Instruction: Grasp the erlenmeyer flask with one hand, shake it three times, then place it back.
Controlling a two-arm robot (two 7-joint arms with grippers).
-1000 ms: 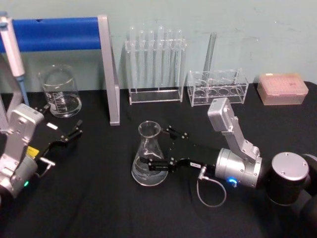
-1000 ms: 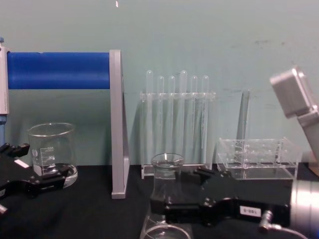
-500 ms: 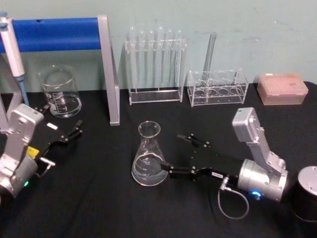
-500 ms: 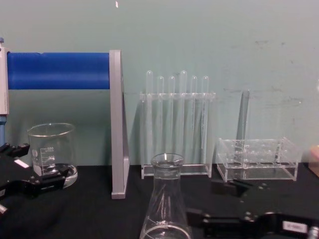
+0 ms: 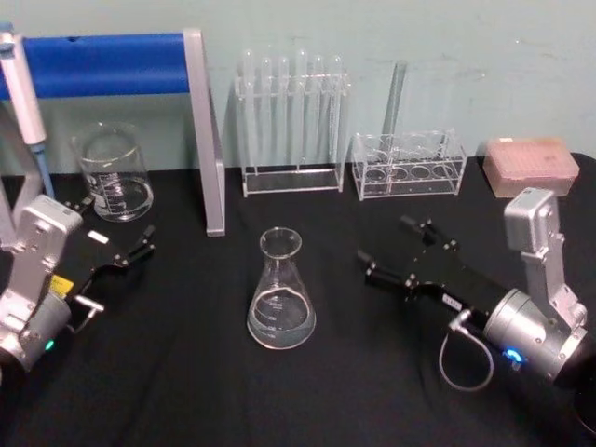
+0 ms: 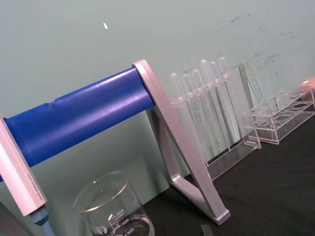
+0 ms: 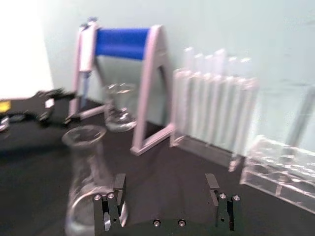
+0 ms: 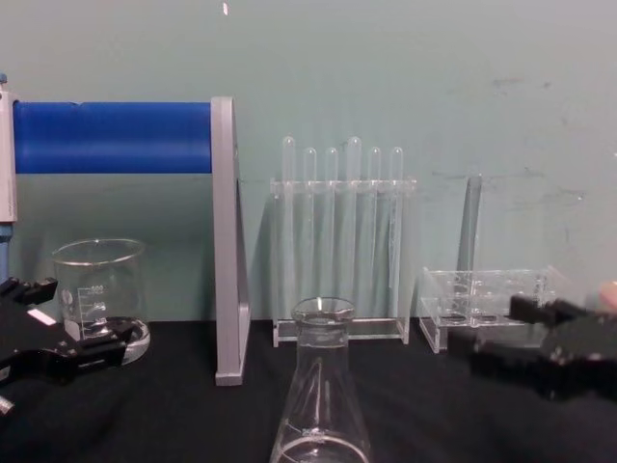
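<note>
Erlenmeyer flask (image 5: 281,291): we saw it standing upright on the black tabletop (image 5: 186,372), around the middle and somewhat toward the front edge, with nothing touching it.
Its look: we noted clear glass, a wide round base, sloping walls up to a narrow neck and a flared rim; faint white graduations showed low on the wall, and the base caught a pale ring of light. In the chest view it rose from the bottom edge, rim level with the foot of the tall rack behind.
Right gripper (image 5: 399,250): we found it to the flask's right, apart from it, hovering over the right half of the tabletop with its fingers spread wide and nothing between them. In its own wrist view the flask stood beyond one fingertip, outside the gap.
Left gripper (image 5: 116,250): we saw it near the left edge, just in front of the beaker, idle; its fingers were fully parted.
Beaker (image 5: 114,172): squat, with a printed scale, at the back left.
Blue stand (image 5: 112,63): a blue bar on a grey frame, along the back left.
Test tube rack (image 5: 291,121): at the back edge, behind the flask.
Low clear rack (image 5: 408,164): at the back right, holding one tube.
Pink box (image 5: 530,166): at the back right corner.
</note>
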